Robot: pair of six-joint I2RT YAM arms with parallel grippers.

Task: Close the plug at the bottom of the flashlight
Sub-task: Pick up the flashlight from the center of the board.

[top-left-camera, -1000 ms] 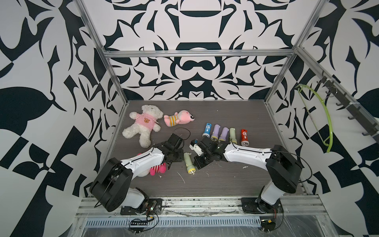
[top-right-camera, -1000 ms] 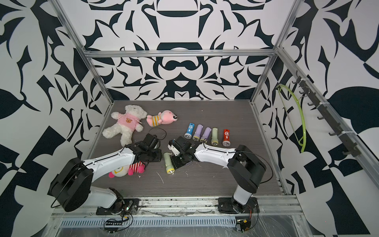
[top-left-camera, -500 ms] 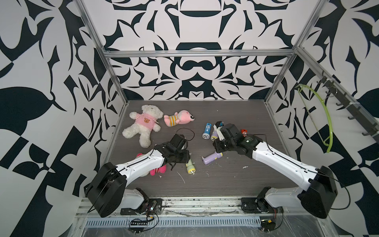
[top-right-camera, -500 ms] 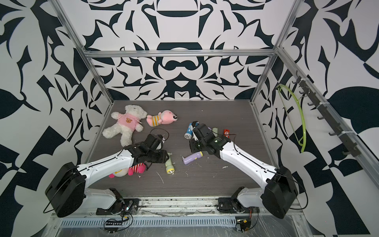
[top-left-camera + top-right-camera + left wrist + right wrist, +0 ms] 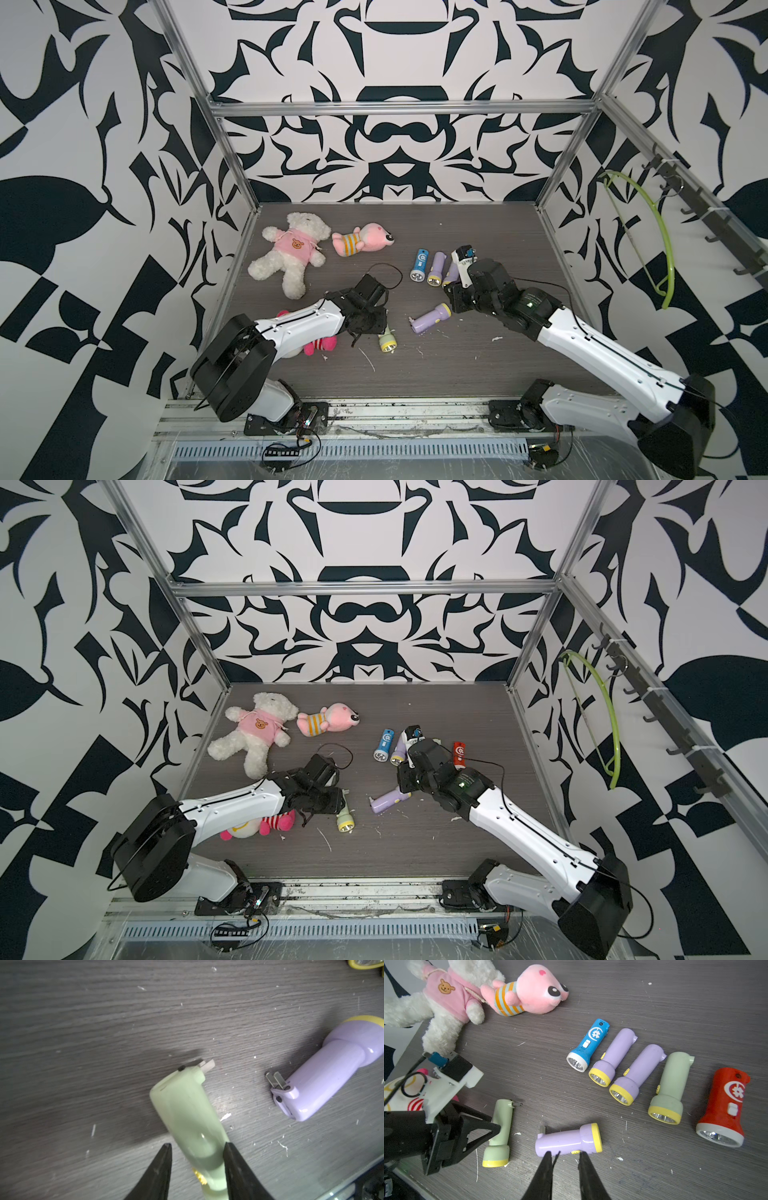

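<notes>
On the grey wood-grain table the left gripper stands with jaws apart, the right gripper narrowly parted and empty. Between the left jaws lies the pale green plastic flashlight, one finger touching its barrel, the other just clear. A lilac plastic flashlight lies just beyond the right jaws' tips. The green one's metal plug prongs stick out at the tail, unfolded, as do the lilac one's.
</notes>
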